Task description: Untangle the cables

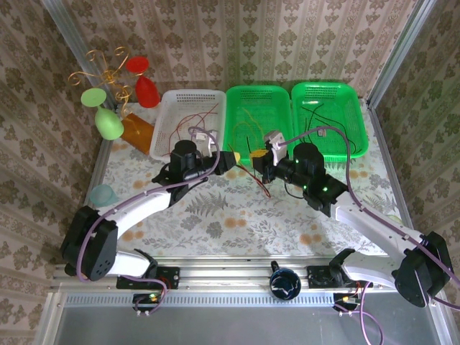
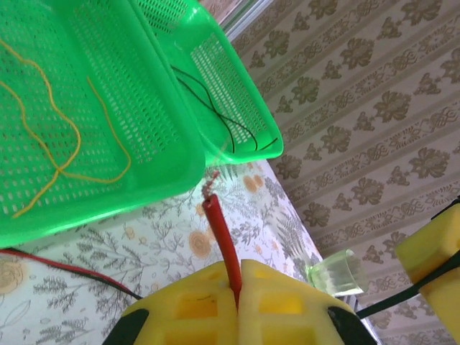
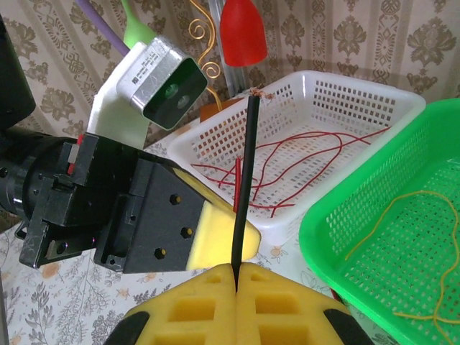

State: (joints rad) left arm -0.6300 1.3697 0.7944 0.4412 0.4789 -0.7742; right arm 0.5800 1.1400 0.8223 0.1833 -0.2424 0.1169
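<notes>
Patterned wallpaper on three sides; floral-print table (image 1: 215, 215) carries a white mesh plastic basket (image 1: 190, 93) at 11 o'clock, a middle green mesh plastic basket (image 1: 259, 90) at 12, and a right green mesh plastic basket (image 1: 327, 86) at 1.

Left end effector (image 2: 237, 277) is clamped on a thin red wire (image 2: 219, 230). Its long axis runs from the yellow pads toward 11 o'clock in the left wrist view, with a frayed tip near the green basket rim. Right end effector (image 3: 236, 269) is clamped on a thin black wire (image 3: 244, 180), nearly straight and pointing to 12-1 o'clock with its stripped end up. Both are held above the table centre, just beside each other. Loose red strands lie in the white basket, and thin yellow wires (image 2: 65, 144) lie in the middle green one.

Risks:
- Both grips sit close to the wire tips, so a tug could slip either wire out of the pads.
- The end effectors are nearly touching, so the pads may collide on any rotation.
- The trailing red and black lengths meet on the table at 7 o'clock in the left wrist view. Pulling apart fast could tighten the crossing or snag a basket rim.
</notes>
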